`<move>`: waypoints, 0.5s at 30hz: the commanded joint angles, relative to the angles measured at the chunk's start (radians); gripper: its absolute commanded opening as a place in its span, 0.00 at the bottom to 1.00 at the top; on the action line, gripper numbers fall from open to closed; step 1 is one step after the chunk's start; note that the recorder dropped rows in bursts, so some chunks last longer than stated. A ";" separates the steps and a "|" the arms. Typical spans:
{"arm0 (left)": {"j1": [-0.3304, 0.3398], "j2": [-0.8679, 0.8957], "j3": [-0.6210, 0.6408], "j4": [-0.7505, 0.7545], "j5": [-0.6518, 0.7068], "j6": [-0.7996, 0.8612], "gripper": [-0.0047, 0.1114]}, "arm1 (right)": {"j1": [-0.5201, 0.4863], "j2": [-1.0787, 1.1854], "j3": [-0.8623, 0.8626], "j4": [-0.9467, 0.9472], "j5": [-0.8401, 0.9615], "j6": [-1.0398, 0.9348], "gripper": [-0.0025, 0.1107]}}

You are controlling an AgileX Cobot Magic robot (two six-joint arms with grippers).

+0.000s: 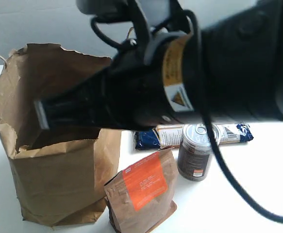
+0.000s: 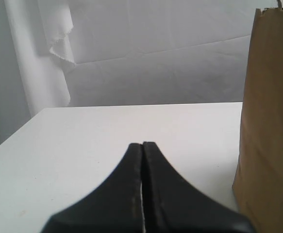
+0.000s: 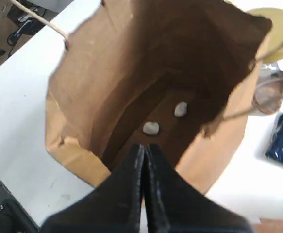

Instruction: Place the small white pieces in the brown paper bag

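The brown paper bag (image 1: 58, 184) stands open at the left of the table; its side also shows in the left wrist view (image 2: 270, 126). Looking down into the bag (image 3: 88, 92), I see two small white pieces on its floor, one (image 3: 151, 128) nearer and one (image 3: 180, 108) farther. A third piece is not visible. My right gripper (image 3: 144, 148) hangs shut above the bag's mouth with nothing between its fingers; its arm (image 1: 146, 82) fills the exterior view. My left gripper (image 2: 142, 145) is shut and empty, low over the table beside the bag.
A small brown pouch with an orange label (image 1: 142, 194) stands in front right of the bag. A dark can (image 1: 195, 151) and a blue-ended packet (image 1: 194, 135) lie behind it. A jar's yellow lid (image 3: 277, 34) shows past the bag's rim.
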 commanded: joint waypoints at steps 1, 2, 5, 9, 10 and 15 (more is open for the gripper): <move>-0.008 -0.003 0.004 0.004 -0.005 -0.004 0.04 | -0.037 -0.125 0.174 -0.013 -0.051 0.061 0.02; -0.008 -0.003 0.004 0.004 -0.005 -0.004 0.04 | -0.050 -0.145 0.202 -0.008 -0.051 0.064 0.02; -0.008 -0.003 0.004 0.004 -0.005 -0.004 0.04 | -0.118 -0.238 0.305 0.008 -0.053 0.064 0.02; -0.008 -0.003 0.004 0.004 -0.005 -0.004 0.04 | -0.189 -0.311 0.386 0.008 -0.051 0.060 0.02; -0.008 -0.003 0.004 0.004 -0.005 -0.004 0.04 | -0.212 -0.327 0.405 0.008 -0.051 0.052 0.02; -0.008 -0.003 0.004 0.004 -0.005 -0.004 0.04 | -0.426 -0.396 0.528 0.058 -0.171 -0.106 0.02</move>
